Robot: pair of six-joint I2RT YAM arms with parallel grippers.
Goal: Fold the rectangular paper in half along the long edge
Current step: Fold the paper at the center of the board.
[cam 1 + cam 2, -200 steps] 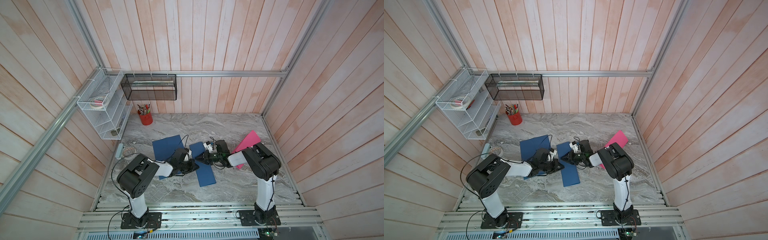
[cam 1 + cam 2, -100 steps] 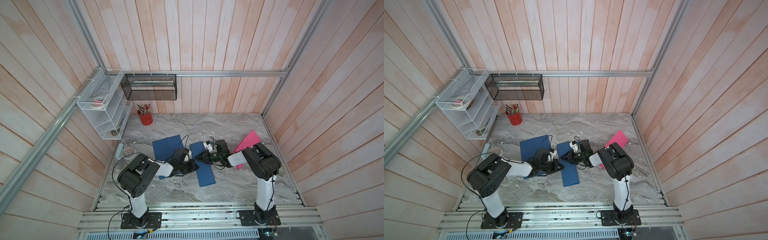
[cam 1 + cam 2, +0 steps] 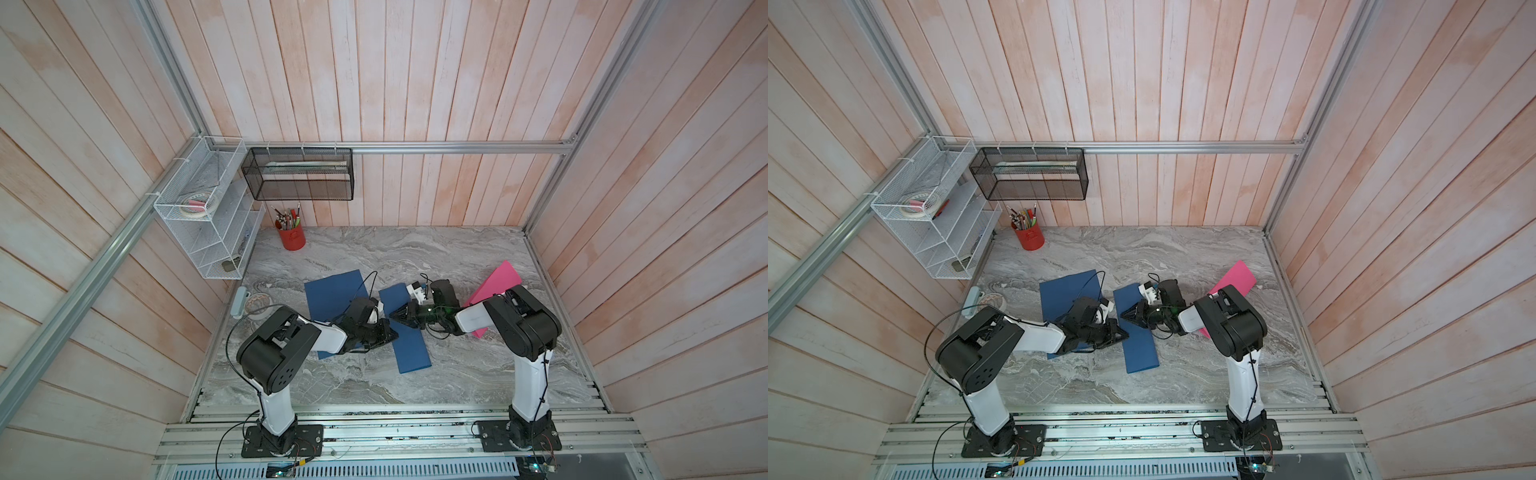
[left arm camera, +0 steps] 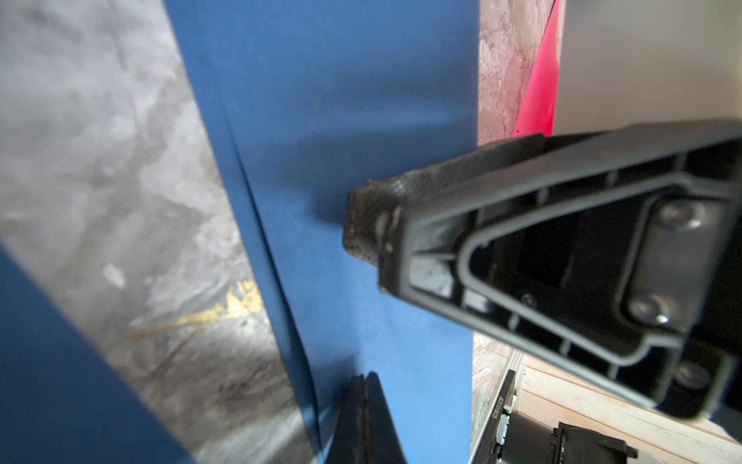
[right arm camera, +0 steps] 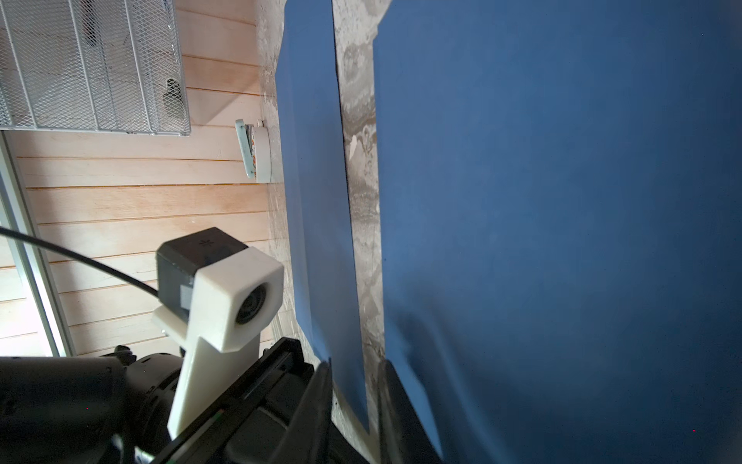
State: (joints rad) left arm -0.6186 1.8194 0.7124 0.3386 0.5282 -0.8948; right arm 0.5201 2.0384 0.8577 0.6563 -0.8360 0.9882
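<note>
- Nearest, at 7 and 5 o'clock, the two arms rise from the front rail and bend in low over the table [image 3: 436, 249].
- The folded blue paper [image 3: 409, 349] lies flat near the middle of the table. It is a narrow strip running from about 11 o'clock to 5 o'clock, and its near end is bare.
- The left pincer [image 3: 390, 335] reaches in from 9 o'clock onto the strip's left long edge. In the left wrist view its fingers [image 4: 371, 401] are pressed together, closed, with the tips down on the paper. Two layers show along that edge.
- The right pincer [image 3: 394, 318] comes in from 3 o'clock, with its tip on the paper just beyond the left one, near it but apart. In the right wrist view its fingers [image 5: 325, 385] stand a little apart and grip nothing.
- A second blue sheet [image 3: 332, 291] lies flat at 10 o'clock of the strip, separated from it by a band of bare table.
- A pink sheet [image 3: 496, 280] lies at 2 o'clock, partly hidden by the right arm.
- A red cup [image 3: 292, 239] of pens stands in the far corner at 11 o'clock.
- Beyond it, a white wire rack [image 3: 208, 232] and a black mesh basket [image 3: 299, 176] hang on the walls.
</note>
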